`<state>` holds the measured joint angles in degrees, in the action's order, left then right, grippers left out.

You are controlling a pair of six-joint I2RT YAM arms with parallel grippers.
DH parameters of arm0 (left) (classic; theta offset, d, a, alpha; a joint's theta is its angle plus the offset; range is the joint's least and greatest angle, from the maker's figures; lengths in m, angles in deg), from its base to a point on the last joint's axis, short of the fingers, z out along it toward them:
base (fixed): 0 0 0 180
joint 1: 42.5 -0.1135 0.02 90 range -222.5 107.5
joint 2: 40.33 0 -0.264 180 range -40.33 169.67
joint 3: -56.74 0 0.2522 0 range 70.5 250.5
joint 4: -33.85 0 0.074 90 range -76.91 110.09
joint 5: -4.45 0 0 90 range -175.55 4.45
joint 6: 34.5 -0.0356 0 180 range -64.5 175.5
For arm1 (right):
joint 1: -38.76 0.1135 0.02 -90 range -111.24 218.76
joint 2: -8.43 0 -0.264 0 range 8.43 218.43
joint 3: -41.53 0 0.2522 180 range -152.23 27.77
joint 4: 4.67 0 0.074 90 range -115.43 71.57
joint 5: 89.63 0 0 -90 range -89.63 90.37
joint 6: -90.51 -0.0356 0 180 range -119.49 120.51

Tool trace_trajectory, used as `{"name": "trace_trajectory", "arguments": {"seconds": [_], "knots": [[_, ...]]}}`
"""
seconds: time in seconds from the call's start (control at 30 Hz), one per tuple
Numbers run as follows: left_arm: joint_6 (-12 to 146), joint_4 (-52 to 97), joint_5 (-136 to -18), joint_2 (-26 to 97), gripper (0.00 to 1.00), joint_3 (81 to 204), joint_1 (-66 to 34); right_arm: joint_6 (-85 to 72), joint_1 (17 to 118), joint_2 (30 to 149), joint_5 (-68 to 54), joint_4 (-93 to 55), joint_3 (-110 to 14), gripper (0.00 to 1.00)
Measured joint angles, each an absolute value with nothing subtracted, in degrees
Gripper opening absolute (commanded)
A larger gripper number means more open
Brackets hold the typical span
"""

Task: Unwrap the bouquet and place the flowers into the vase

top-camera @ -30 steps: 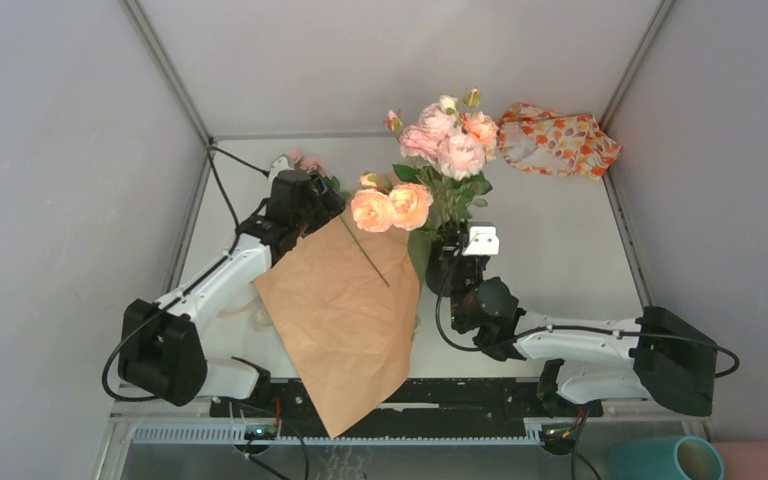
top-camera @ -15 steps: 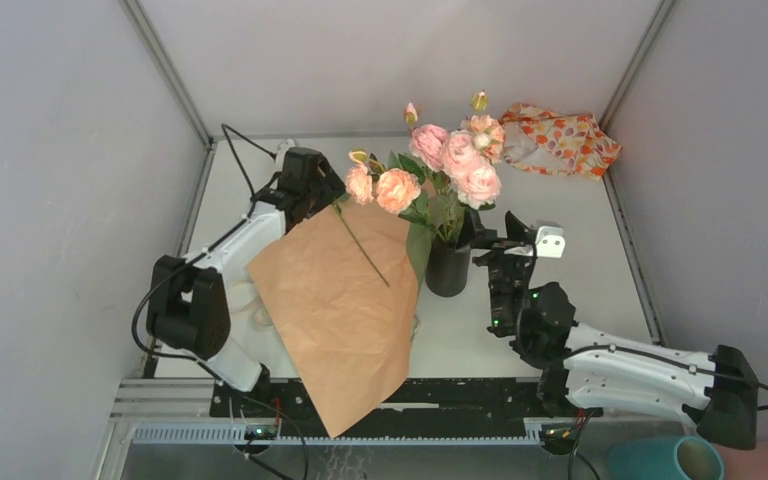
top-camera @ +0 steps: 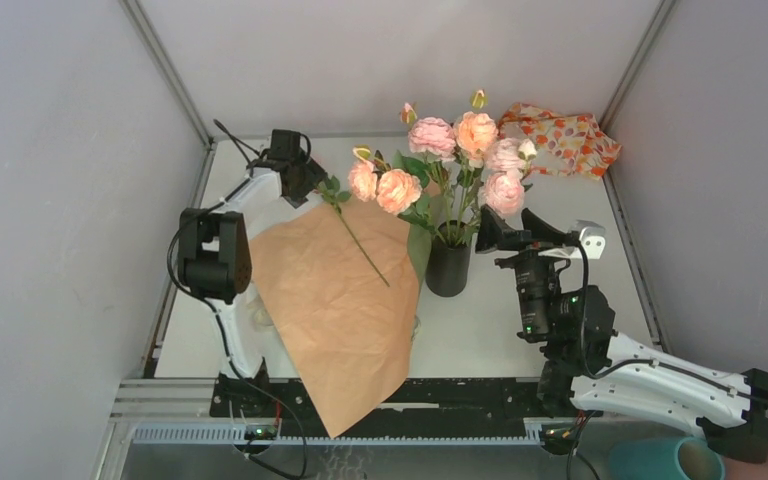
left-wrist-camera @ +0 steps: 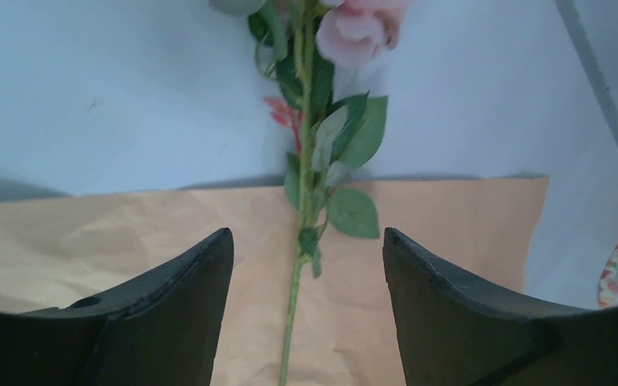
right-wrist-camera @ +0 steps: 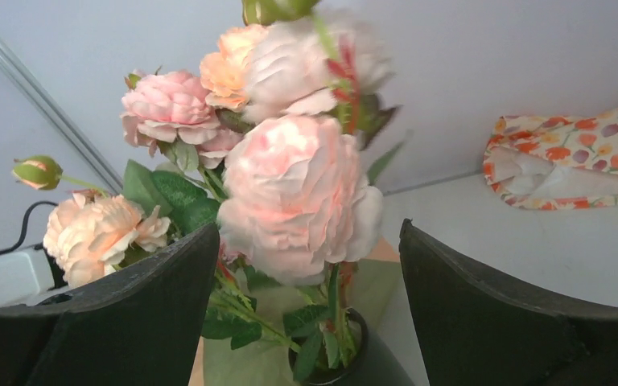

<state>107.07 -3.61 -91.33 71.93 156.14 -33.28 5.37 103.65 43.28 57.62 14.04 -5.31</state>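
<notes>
On table (top-camera: 480,345), one vase (top-camera: 448,270), perhaps six roses (top-camera: 433,136)

Vase (top-camera: 448,268) standing mid-bench (top-camera: 570,200), roses (top-camera: 475,135) sitting in it. Paper wrap (top-camera: 340,320) lying just left of vase, one stem (top-camera: 365,250) lying across it. Cloth (top-camera: 558,140) lying at back-right corner. L gripper (top-camera: 312,188) hovering behind wrap; R gripper (top-camera: 513,228) hanging just right of vase.

Soft, even brightness, faint shadows; the nearest rose (right-wrist-camera: 302,197) looks blurred.
</notes>
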Motion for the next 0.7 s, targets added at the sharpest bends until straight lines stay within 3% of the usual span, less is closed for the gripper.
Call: {"name": "trace_trajectory", "arguments": {"seconds": [0.27, 0.7], "knots": [[107.12, -5.93, -89.10, 77.77, 0.75, 165.91, -33.72, 3.05, 103.73, 43.19, 56.31, 9.86, -5.31, 0.91], [107.03, -10.98, -89.56, 85.44, 0.74, 170.42, -33.74, 2.46, 103.73, 43.24, 53.14, 7.72, -6.84, 0.91]]}}
